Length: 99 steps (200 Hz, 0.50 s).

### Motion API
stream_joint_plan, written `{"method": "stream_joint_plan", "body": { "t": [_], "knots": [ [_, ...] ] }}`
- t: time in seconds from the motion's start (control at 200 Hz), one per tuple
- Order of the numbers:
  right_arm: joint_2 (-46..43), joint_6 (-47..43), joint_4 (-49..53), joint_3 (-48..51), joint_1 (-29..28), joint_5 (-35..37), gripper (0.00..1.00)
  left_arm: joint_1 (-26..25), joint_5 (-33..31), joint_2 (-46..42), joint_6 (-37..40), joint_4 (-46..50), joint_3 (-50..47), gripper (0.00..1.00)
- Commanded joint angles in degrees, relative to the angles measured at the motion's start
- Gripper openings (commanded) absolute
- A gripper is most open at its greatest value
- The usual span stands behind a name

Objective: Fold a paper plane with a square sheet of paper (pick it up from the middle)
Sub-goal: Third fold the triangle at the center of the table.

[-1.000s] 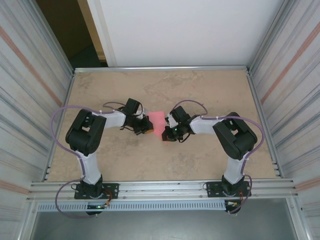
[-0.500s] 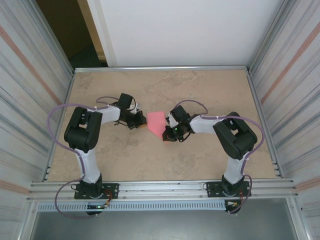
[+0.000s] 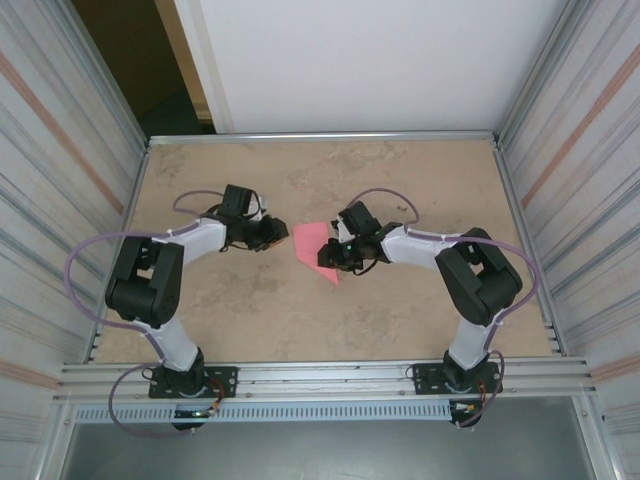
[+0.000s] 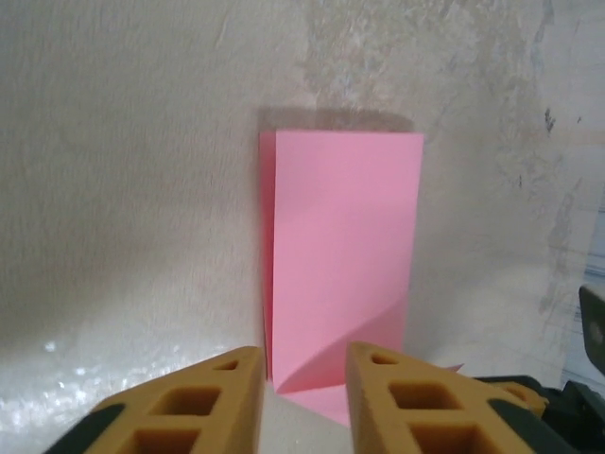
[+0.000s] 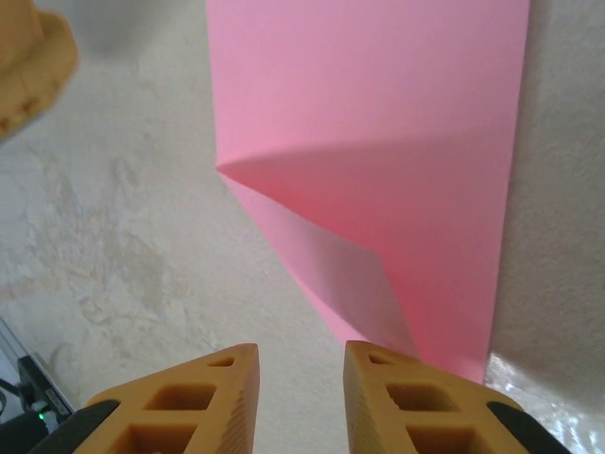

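Note:
The square sheet of paper (image 3: 312, 247) is pink and lies on the table between the two arms. It is folded into a narrow strip, and one end is turned over along a diagonal crease. In the left wrist view the paper (image 4: 345, 255) lies just beyond my left gripper (image 4: 302, 378), which is open with only table between its fingers. My left gripper (image 3: 270, 234) stands a little left of the sheet. From the right wrist the paper (image 5: 378, 142) shows its diagonal flap just ahead of my right gripper (image 5: 295, 378). That gripper is open with nothing in it, at the sheet's right edge (image 3: 333, 256).
The beige table (image 3: 400, 310) is ringed by a metal rail (image 3: 320, 136) and ribbed side walls. A fingertip of the left gripper (image 5: 28, 66) shows at the top left of the right wrist view.
Both grippers have opened and let go of the paper. The left gripper has drawn back to the left, off the sheet. The right gripper has shifted slightly up.

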<state>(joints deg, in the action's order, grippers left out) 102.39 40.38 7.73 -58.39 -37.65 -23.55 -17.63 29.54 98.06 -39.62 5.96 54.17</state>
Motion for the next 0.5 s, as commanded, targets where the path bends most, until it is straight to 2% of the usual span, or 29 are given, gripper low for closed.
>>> {"method": "stream_joint_plan", "body": {
  "t": [0.0, 0.08, 0.336, 0.491],
  "knots": [
    [2.2, 2.5, -0.5, -2.2, -0.2, 3.8, 0.32, -1.2, 0.7, -2.1, -3.6, -3.1, -3.0, 0.34],
    [3.0, 2.7, 0.2, -3.1, 0.3, 5.3, 0.34, -1.9, 0.6, -2.6, -5.6, -5.0, -4.8, 0.39],
    [5.6, 0.8, 0.0, -4.0, 2.9, 1.6, 0.3, -3.2, 4.3, -0.9, -11.1, -13.2, -8.8, 0.44],
    [5.6, 0.7, -0.9, -3.2, 3.1, 0.8, 0.3, -4.0, 5.4, 0.6, -11.9, -13.4, -8.7, 0.46]
  ]
}}
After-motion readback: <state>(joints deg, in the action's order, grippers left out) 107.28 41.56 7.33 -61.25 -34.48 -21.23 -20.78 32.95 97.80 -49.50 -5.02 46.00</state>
